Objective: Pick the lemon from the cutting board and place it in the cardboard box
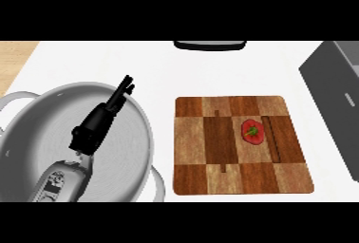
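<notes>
Now the left hand (pixel 105 114) hangs over the big grey pot (pixel 42 118), fingers straight and holding nothing, while the red, green-topped fruit (pixel 253 131) lies well off to its right on the wooden cutting board (pixel 210 142).

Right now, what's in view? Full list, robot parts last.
cutting board: 1, brown wood in checkered patches, on the counter right of centre.
red fruit: 1, red with a green stem, on the cutting board's right half; it looks like a tomato, but it is the task's lemon.
pot: 1, grey metal, large and round, at the left, cut off by the lower edge.
grey box: 1, dark grey, at the right edge, partly out of view.
dark object: 1, black, at the top edge, mostly cut off.
counter: 1, white.
left robot hand: 1, black on a grey forearm, fingers straight, over the pot.
Right robot hand: not in view.
</notes>
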You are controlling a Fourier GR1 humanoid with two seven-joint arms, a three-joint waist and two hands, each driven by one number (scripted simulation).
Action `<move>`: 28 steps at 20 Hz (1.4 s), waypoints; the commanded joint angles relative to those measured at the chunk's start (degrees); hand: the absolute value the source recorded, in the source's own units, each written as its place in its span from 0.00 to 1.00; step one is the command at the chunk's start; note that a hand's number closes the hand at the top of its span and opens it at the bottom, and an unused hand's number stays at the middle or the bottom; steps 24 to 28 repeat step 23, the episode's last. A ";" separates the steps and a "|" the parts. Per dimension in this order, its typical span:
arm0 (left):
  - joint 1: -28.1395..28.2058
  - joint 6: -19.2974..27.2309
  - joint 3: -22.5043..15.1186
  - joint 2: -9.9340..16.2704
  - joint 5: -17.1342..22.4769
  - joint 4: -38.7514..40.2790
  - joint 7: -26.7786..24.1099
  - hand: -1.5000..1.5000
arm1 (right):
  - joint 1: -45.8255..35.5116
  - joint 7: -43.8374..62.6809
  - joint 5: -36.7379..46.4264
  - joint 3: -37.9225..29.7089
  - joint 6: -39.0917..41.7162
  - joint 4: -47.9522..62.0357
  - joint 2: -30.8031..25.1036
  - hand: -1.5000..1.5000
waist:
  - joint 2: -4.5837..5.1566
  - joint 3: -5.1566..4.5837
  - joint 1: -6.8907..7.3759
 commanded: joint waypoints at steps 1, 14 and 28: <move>0.66 0.07 -0.68 -1.06 -0.94 0.18 1.42 0.50 | -5.36 1.37 6.00 5.96 -3.57 5.48 5.87 1.00 | 0.22 -0.31 -0.09; 1.81 -1.21 -0.31 -0.78 0.05 -1.06 0.21 0.50 | -16.61 -9.43 -1.71 -1.86 7.33 33.13 9.56 0.00 | 0.43 -0.18 0.02; 4.17 -1.88 0.17 0.63 0.19 -1.61 -2.46 0.50 | -18.79 -9.72 -15.87 -16.77 18.94 44.37 2.39 0.00 | 0.58 -0.09 0.04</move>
